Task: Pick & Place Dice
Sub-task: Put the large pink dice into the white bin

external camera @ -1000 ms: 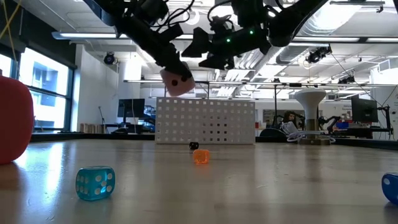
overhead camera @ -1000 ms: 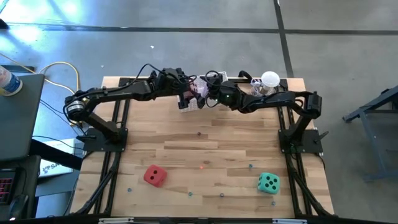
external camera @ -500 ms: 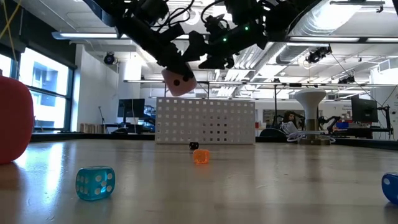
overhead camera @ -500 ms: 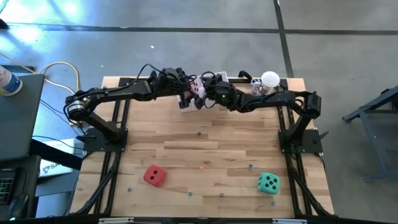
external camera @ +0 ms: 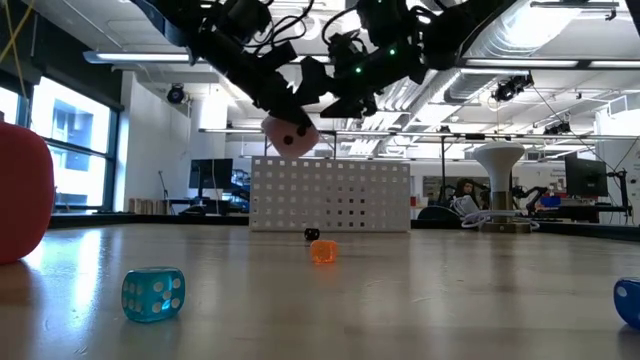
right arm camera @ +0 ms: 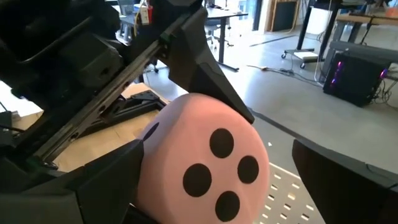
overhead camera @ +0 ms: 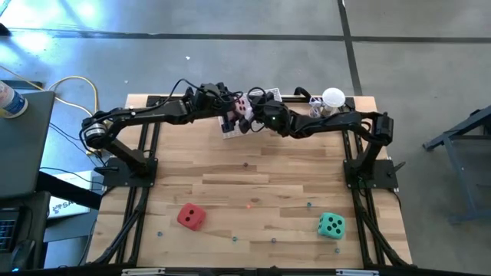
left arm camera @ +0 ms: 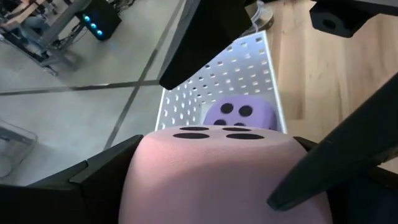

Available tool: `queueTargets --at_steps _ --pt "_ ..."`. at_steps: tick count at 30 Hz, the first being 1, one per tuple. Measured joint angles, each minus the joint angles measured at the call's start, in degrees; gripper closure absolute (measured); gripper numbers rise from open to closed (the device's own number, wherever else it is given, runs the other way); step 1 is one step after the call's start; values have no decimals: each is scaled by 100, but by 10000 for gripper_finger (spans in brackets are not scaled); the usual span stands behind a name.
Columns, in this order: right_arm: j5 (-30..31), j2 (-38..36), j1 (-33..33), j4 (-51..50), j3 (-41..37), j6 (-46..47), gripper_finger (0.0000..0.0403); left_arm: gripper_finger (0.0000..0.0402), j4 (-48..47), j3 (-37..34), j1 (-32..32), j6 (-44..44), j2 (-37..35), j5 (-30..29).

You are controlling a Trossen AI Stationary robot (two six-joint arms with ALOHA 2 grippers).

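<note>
Now pink die (left arm camera: 208,177) between left pincer (left arm camera: 205,186) fingers

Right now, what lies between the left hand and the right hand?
The pink die, gripped by the left hand; the right wrist view shows it.

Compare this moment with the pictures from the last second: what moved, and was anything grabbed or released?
The right gripper has closed in leftward on the pink die, its open fingers now flanking it. The left gripper keeps holding that die, raised slightly, above the white perforated bin. Nothing was released. The red die and green die stayed put.
</note>
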Motion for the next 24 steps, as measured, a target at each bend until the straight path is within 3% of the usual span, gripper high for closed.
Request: queueTargets --at_steps 24 --pt "-236 199 -119 57 -24 323 3 16 -153 0 -2 125 2 37"
